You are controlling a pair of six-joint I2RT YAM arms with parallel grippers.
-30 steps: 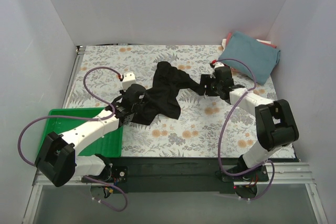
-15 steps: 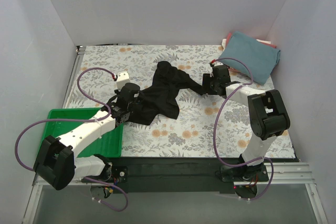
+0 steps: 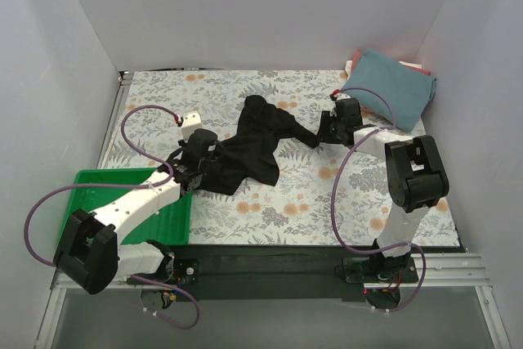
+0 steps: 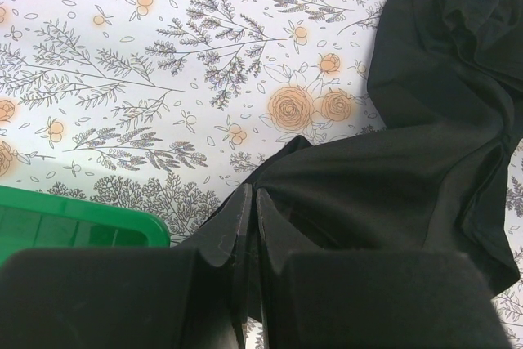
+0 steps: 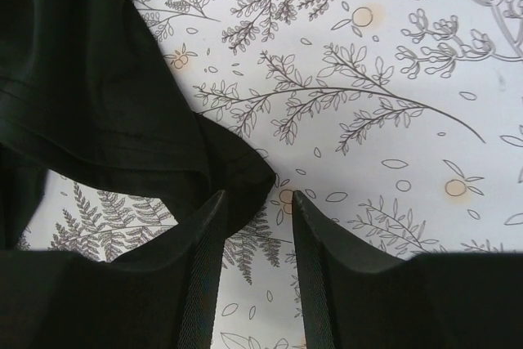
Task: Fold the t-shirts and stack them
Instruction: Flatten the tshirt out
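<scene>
Left tool (image 4: 250, 199) is seen almost closed, its jaws pinched on a lower edge of the black shirt (image 3: 255, 140), just beside a corner of the green tray (image 4: 73, 222). The tray sits at the near left of the table (image 3: 286, 194). Most of it is covered by the left arm in the overhead view, so what it holds, if anything, cannot be told. The black shirt is strewn in a crumpled band across the middle of the table, between the two tools, and is not yet laid flat. Right tool (image 5: 255, 200) is held at a narrow gap, jaws apart, with a rounded corner of the black cloth right at the tips; whether it is touched cannot be told. At the far right corner a folded teal shirt (image 3: 391, 87) is laid over something red or pink (image 3: 354, 61), of which only an edge is shown.

The cloth is judged light, limp and thin, likely to sag and bunch wherever it is unsupported. A hold is best taken at hems or corners, at two points well apart, so that it can be drawn taut and flattened before folding. A single thin layer may slip from a shallow pinch.
</scene>
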